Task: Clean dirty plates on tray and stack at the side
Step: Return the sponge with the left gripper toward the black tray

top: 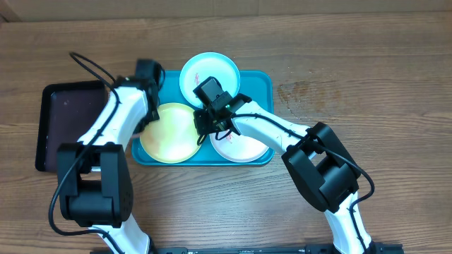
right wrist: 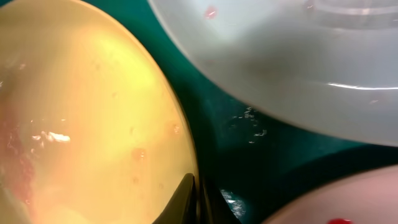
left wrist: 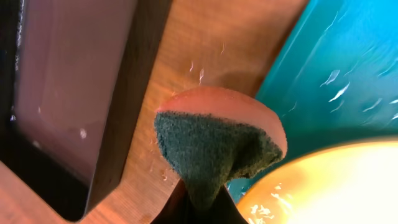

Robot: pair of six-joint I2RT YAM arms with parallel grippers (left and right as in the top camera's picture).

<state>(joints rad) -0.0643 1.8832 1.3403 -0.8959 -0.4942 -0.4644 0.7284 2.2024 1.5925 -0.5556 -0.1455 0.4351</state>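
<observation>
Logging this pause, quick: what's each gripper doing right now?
Left gripper: shut on the sponge.
Right gripper: shut, apparently pinching the yellow plate at its rim.

Large turquoise rectangular plastic tray (top: 258,83), flat on table. Three round shallow plastic plates inside, level:
- light blue plate (top: 205,67) at rear, red-smeared
- yellow-green plate (top: 169,132) front left
- white plate (top: 245,147) front right

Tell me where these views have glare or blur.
Overhead: left gripper motion-blurred, otherwise sharp and evenly lit. Left wrist: sponge crisp, black tray blurred, glare streaks on the turquoise tray, yellow plate blown out. Right wrist: too close, everything soft.
</observation>
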